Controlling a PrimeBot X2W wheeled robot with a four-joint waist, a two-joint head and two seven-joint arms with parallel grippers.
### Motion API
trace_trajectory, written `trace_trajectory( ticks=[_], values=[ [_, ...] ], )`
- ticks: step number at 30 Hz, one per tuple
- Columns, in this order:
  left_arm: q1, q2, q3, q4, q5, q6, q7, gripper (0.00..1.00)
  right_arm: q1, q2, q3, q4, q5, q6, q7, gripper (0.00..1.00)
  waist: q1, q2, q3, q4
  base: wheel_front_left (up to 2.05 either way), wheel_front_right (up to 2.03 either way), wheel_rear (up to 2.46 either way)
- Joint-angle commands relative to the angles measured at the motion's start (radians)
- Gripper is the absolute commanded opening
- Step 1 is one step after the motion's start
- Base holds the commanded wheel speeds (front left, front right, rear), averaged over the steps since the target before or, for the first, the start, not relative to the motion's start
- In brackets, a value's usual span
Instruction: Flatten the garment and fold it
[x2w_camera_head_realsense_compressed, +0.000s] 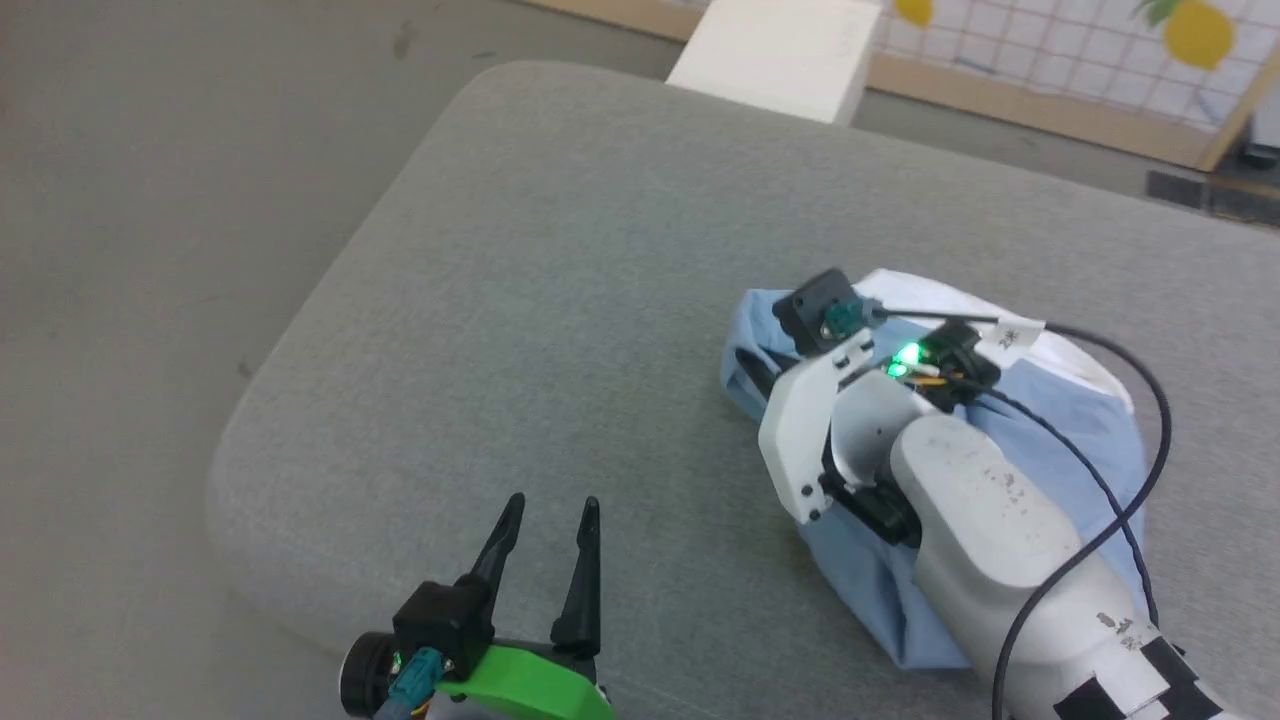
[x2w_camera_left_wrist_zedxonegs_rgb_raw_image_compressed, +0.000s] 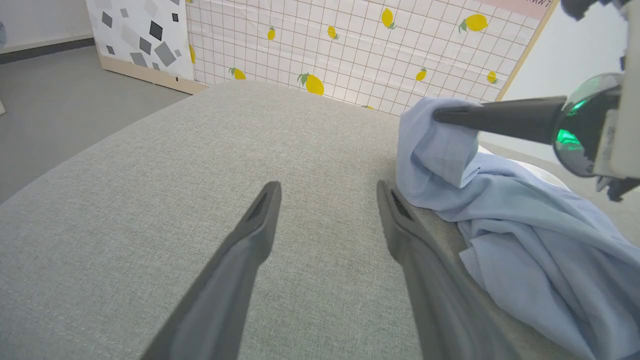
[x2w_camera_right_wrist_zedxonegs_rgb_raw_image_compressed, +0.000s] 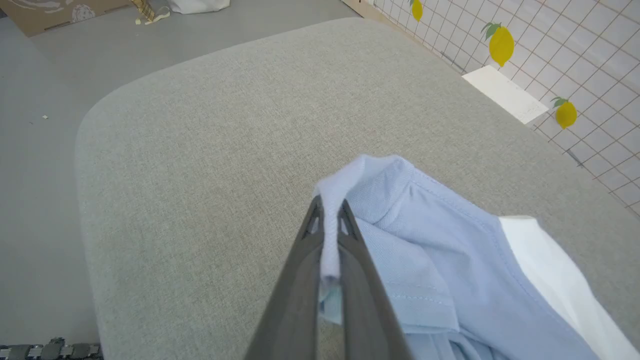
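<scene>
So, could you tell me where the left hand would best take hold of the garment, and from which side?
Probably the low edge of the garment, lying on the cushion beside the open left hand, approached from the robot's left with fingers skimming the cushion. The right hand is shut on a raised fold, so the cloth drapes down toward that side, leaving this edge exposed.

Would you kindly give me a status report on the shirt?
Right end effector shut on the shirt. Left end effector open, off it. Shirt bunched, not flat. Nothing in the way.
</scene>
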Motion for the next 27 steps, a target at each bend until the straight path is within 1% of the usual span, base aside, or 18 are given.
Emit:
trace_trajectory(
  ticks=[1,3,6,10,12,14,16,19,21,23,27],
  values=[
    [-0.020,-0.002,-0.004,0.002,-0.012,0.007,-0.004,1.00,0.001,0.005,0.006,0.022,0.006,-0.002,-0.018,1.00,0.0000,0.0000,0.037,0.042,0.00,0.00,0.00],
    [-0.024,-0.002,-0.007,0.003,-0.016,0.013,-0.004,1.00,-0.011,0.009,0.014,0.048,0.016,-0.002,-0.033,1.00,0.0000,0.0000,0.041,0.042,0.00,0.00,0.00],
    [-0.022,-0.002,0.004,0.002,-0.018,0.024,-0.004,1.00,-0.046,0.011,0.030,0.058,0.030,-0.002,-0.058,1.00,0.0000,0.0000,0.040,0.022,0.00,0.00,0.00],
    [-0.017,-0.002,0.021,0.001,-0.013,0.030,-0.004,1.00,-0.090,0.009,0.020,0.040,0.065,-0.002,-0.081,1.00,0.0000,0.0000,0.023,-0.021,0.00,0.00,0.00],
    [-0.014,-0.002,0.032,-0.003,-0.006,0.030,-0.004,1.00,-0.104,-0.007,0.001,0.016,0.081,-0.002,-0.088,1.00,0.0000,0.0000,0.013,-0.045,0.00,0.00,0.00],
    [-0.013,-0.002,0.040,-0.007,0.001,0.028,-0.004,1.00,-0.106,-0.039,-0.037,-0.015,0.093,-0.002,-0.092,1.00,0.0000,0.0000,0.005,-0.063,0.00,0.00,0.00],
    [-0.013,-0.002,0.045,-0.013,0.008,0.025,-0.004,1.00,-0.089,-0.085,-0.091,-0.051,0.099,-0.002,-0.085,1.00,0.0000,0.0000,0.000,-0.074,0.00,0.00,0.00],
    [-0.012,-0.002,0.050,-0.027,0.024,0.021,-0.004,1.00,-0.022,-0.170,-0.202,-0.121,0.084,-0.002,-0.069,1.00,0.0000,0.0000,0.001,-0.085,0.00,0.00,0.00],
    [-0.008,-0.002,0.054,-0.040,0.031,0.021,-0.004,1.00,0.049,-0.214,-0.284,-0.170,0.066,-0.002,-0.052,1.00,0.0000,0.0000,0.007,-0.089,0.00,0.00,0.00],
    [-0.004,-0.002,0.058,-0.051,0.038,0.022,-0.004,1.00,0.138,-0.237,-0.357,-0.221,0.055,-0.002,-0.025,1.00,0.0000,0.0000,0.016,-0.093,0.00,0.00,0.00],
    [0.004,-0.002,0.063,-0.060,0.045,0.024,-0.004,1.00,0.330,-0.240,-0.478,-0.322,0.032,-0.002,0.041,1.00,0.0000,0.0000,0.034,-0.093,0.00,0.00,0.00]
  ],
)
